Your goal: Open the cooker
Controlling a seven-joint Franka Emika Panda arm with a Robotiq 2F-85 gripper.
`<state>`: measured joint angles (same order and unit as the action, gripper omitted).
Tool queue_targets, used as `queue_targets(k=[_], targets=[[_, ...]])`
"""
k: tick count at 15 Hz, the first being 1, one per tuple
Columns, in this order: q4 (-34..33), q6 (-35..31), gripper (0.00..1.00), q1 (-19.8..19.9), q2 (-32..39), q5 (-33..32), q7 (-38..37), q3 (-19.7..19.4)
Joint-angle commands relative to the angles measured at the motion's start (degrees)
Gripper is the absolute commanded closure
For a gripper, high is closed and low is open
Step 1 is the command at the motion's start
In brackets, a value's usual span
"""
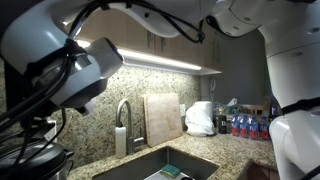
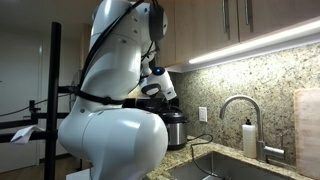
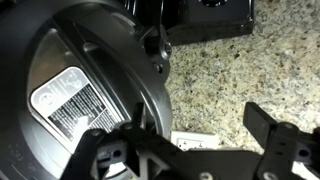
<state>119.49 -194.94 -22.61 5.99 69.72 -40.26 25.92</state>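
Note:
The cooker (image 3: 80,90) fills the left of the wrist view, seen from above: a dark domed lid with a white label and a black latch at its rim (image 3: 155,45). In an exterior view the cooker (image 2: 173,128) stands on the granite counter behind the arm's white body. My gripper (image 3: 185,148) is open with nothing between its fingers. Its left finger (image 3: 100,150) overlaps the lid's edge, and its right finger (image 3: 270,135) hangs over bare granite. My wrist (image 2: 158,85) hovers just above the cooker.
A steel sink (image 1: 170,165) with a faucet (image 1: 123,115) lies beside the cooker. A cutting board (image 1: 162,118), a white bag (image 1: 200,118) and bottles (image 1: 250,125) stand along the backsplash. A white outlet plate (image 3: 190,140) and a black object (image 3: 210,18) are near the lid.

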Motion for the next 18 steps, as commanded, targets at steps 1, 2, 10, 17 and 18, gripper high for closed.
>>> queue_targets(k=[1,2,10,17,18], targets=[[2.5,2.8,0.00,-0.6,-2.8,3.5,0.5,-1.2],[1.6,3.7,0.00,-0.7,-2.6,2.8,1.1,-1.2],[-10.9,10.2,0.00,4.9,9.0,2.5,11.6,4.5],[-8.1,25.1,0.00,15.4,2.1,14.5,27.9,11.8],[-6.5,29.6,0.00,16.6,0.6,15.0,27.8,12.2]])
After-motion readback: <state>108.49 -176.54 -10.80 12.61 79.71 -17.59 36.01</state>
